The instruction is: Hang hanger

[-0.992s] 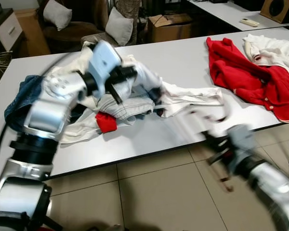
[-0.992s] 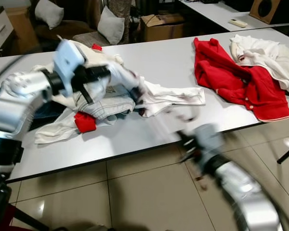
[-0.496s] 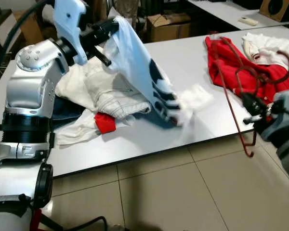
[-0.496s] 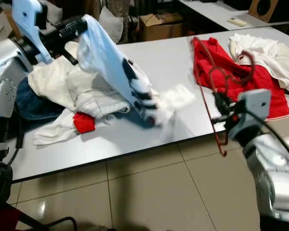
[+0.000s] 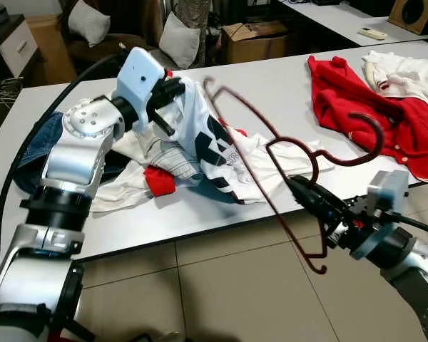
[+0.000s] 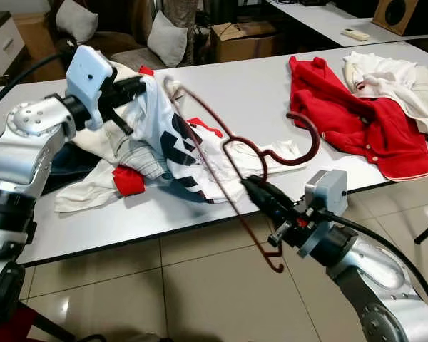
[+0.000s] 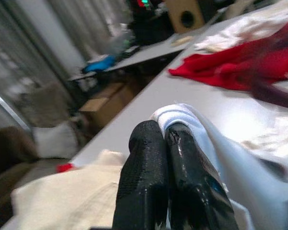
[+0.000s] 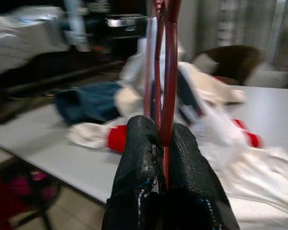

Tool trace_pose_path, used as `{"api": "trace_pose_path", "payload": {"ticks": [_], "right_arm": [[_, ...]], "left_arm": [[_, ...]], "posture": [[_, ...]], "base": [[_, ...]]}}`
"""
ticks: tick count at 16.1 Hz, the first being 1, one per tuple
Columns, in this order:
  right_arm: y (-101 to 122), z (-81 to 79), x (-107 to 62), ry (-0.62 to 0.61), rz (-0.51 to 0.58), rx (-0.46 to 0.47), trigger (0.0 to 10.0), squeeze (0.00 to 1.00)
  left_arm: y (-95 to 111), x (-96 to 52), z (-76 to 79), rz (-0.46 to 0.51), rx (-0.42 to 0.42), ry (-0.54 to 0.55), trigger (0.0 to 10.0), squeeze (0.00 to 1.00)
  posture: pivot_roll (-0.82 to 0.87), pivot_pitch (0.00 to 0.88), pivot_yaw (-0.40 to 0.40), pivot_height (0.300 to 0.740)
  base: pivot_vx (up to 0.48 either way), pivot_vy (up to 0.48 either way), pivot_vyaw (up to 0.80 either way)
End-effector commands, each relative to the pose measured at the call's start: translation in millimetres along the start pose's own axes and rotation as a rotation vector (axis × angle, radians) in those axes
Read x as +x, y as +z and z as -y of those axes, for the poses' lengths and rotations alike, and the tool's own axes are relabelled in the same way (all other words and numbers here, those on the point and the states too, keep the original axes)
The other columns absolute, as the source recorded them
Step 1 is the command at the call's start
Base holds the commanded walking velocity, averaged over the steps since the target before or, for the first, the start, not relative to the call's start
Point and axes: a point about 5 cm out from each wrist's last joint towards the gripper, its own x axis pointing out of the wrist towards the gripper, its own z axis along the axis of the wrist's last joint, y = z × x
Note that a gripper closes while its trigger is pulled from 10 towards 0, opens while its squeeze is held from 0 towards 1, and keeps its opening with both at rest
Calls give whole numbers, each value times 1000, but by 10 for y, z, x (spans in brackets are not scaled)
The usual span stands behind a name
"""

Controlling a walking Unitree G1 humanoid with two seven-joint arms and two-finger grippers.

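Holding: the right tool (image 5: 294, 184), lower right of the frame, has its fingers pinched together on the dark red hanger (image 5: 271, 167), gripping the wire near the neck.
Hanger: tilted in the air above the table's (image 5: 271, 89) front edge, hook curling toward the right of the frame, long bar running from upper centre down past the table edge over the tiled floor (image 5: 221, 285).
Left tool: up at upper left (image 5: 177, 87), fingers (image 7: 149, 172) squeezed shut on the white printed shirt (image 5: 210, 142), lifting its top edge off the pile.
Shirt: drapes down from the left tool onto the clothes heap (image 5: 139, 160), left-centre of the table, just behind the hanger.
Other stuff: a red garment (image 5: 364, 117) and a cream one (image 5: 406, 71) sit at the upper right, well apart from the heap.
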Motion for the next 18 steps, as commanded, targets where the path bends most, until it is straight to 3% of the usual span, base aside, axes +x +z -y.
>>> {"api": "trace_pose_path", "payload": {"ticks": [1, 3, 7, 9, 10, 11, 14, 16, 18], "right_arm": [[16, -82, -8, 61, 1, 21, 10000, 0], [-121, -214, -64, 153, -105, 54, 10000, 0], [-352, -218, -125, 130, -270, 83, 10000, 0], [-450, -26, -13, 1, -308, 36, 10000, 0], [-482, 96, 45, -71, -328, 23, 10000, 0], [-502, 150, 51, -101, -349, 16, 10000, 0], [-475, 588, -27, -341, -399, -63, 10000, 0], [-148, 941, -87, -501, -279, -162, 10000, 0], [204, 1139, -148, -583, -154, -224, 10000, 0]], "left_arm": [[68, 20, -75, 12, 37, 49, 0, 0], [113, 60, -152, 8, 87, 81, 0, 0], [265, 84, -211, 80, 79, 80, 0, 0], [399, 38, -11, 138, 61, -110, 0, 0], [401, 2, 66, 134, 91, -179, 0, 0], [403, -8, 67, 134, 95, -184, 0, 0], [411, -91, -113, 115, 125, -135, 0, 0], [389, -162, -306, 74, 157, -55, 0, 0], [447, -203, -427, 84, 173, -11, 0, 0]], "posture": [[-149, 0, 83, 740], [-148, 0, 84, 740], [-148, 0, 84, 740], [-153, 0, 88, 740], [-152, 0, 84, 740], [-151, 0, 83, 740], [-137, 0, 66, 740], [-136, 0, 63, 740], [-137, 0, 62, 740]], "base": [[0, 0, 0], [0, 0, 0], [0, 0, 0], [0, 0, 0], [0, 0, 0], [0, 0, 0], [0, 0, 0], [0, 0, 0], [0, 0, 0]]}}
